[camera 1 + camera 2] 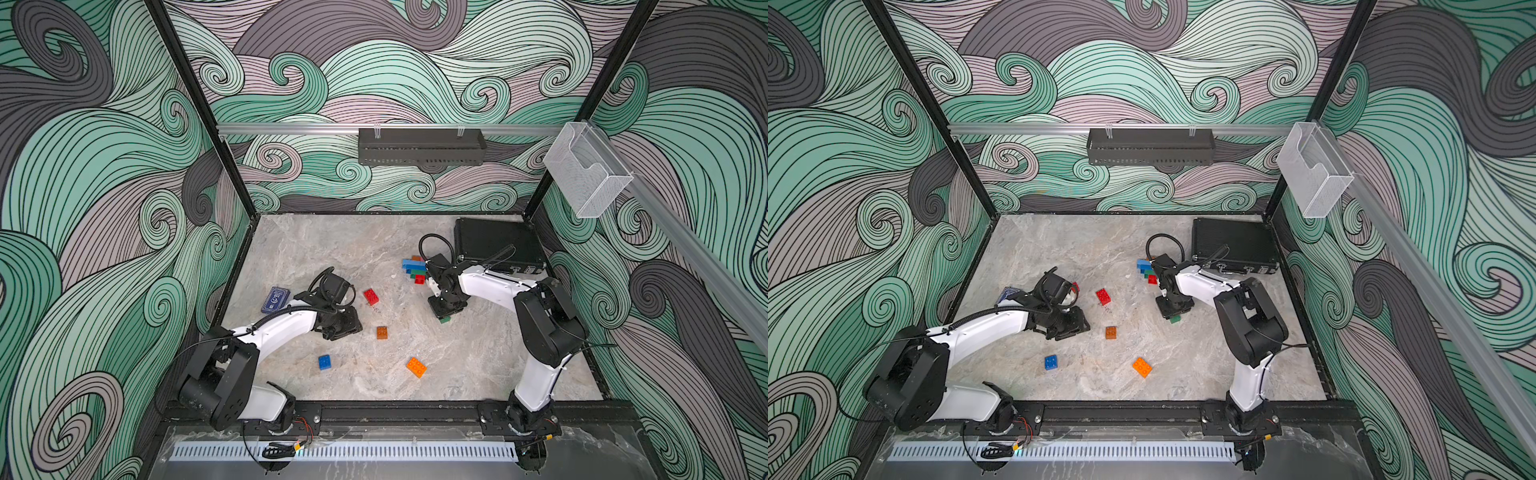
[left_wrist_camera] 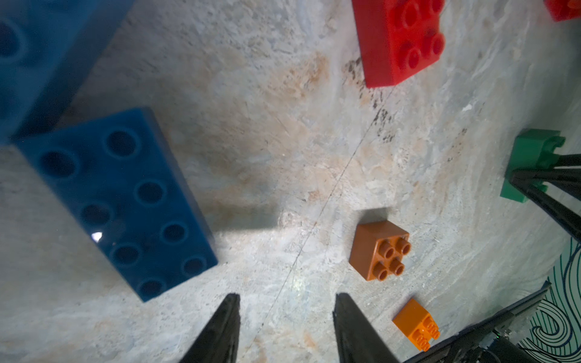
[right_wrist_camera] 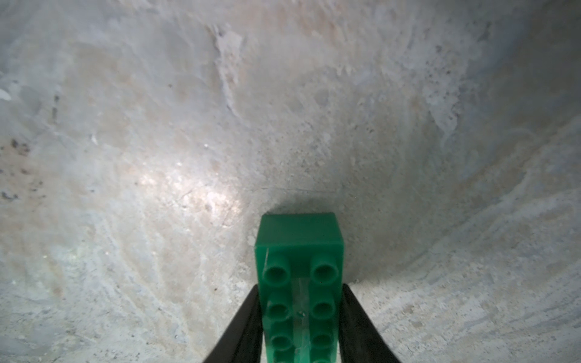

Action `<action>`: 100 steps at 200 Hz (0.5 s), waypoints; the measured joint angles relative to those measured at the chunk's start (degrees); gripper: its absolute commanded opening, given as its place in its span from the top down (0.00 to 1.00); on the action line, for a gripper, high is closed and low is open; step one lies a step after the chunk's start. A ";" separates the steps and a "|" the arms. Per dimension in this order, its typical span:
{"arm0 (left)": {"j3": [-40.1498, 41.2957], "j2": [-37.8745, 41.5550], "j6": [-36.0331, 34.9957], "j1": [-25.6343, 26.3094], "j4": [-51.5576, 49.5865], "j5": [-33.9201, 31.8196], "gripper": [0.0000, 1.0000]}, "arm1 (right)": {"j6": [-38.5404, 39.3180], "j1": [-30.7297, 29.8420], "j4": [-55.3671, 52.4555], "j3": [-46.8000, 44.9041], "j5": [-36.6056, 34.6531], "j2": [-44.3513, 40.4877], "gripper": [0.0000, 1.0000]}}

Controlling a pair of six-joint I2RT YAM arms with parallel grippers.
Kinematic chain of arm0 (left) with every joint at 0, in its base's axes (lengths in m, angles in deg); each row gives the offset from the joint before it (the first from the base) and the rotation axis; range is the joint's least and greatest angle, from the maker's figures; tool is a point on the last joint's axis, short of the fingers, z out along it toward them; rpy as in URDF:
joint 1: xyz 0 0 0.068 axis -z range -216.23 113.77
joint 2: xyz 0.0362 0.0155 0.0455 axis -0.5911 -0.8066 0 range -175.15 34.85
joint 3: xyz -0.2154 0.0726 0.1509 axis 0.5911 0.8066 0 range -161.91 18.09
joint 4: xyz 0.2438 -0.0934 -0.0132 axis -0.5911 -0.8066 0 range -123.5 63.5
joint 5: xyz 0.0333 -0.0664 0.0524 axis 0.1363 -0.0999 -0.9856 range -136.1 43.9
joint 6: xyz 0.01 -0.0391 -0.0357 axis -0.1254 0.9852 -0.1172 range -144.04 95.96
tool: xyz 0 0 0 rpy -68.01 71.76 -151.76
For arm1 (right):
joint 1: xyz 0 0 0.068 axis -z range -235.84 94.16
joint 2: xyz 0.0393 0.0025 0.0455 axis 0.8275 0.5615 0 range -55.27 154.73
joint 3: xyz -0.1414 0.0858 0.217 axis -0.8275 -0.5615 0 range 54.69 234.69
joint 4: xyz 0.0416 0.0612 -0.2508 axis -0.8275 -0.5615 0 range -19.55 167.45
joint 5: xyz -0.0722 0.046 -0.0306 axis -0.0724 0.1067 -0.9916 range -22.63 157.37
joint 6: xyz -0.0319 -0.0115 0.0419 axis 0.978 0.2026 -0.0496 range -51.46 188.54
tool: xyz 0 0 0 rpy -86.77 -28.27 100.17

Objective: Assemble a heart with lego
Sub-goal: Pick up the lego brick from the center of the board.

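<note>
My right gripper (image 3: 301, 286) is closing on an oblong green brick (image 3: 298, 245), low over the table to the right of centre (image 1: 445, 319). Behind it stands a joined cluster of light blue, dark blue, green and red lego (image 1: 415, 268). Loose on the table in both top views lie a red brick (image 1: 371, 296), a brown one (image 1: 381, 332), a dark blue one (image 1: 324, 362) and an orange one (image 1: 416, 367). My left gripper (image 2: 287, 297) is open over bare table at left of centre (image 1: 338, 326). A long dark blue brick (image 2: 125, 204) shows blurred beside it.
A flat dark blue card box (image 1: 275, 300) lies behind my left arm. A black case (image 1: 496, 245) fills the back right corner, just behind the right arm. Patterned walls close in the table on three sides.
</note>
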 measured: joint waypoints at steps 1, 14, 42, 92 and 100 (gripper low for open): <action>0.00 0.00 0.00 0.00 0.00 0.00 0.50 | 0.00 0.00 0.00 0.00 0.00 0.00 0.64; 0.07 0.04 0.02 0.00 0.04 0.00 0.51 | 0.02 0.00 -0.04 0.00 0.02 -0.11 0.65; 0.35 0.17 0.15 0.00 0.04 -0.04 0.51 | 0.20 -0.04 -0.63 0.02 0.11 -1.49 0.66; 1.16 3.06 0.24 -1.07 -0.07 -0.07 0.50 | 4.90 -3.30 -2.47 2.27 4.24 -7.54 0.68; 1.40 3.50 0.26 -1.31 -0.07 -0.07 0.51 | 6.38 -4.44 -2.36 2.32 5.35 -8.41 0.68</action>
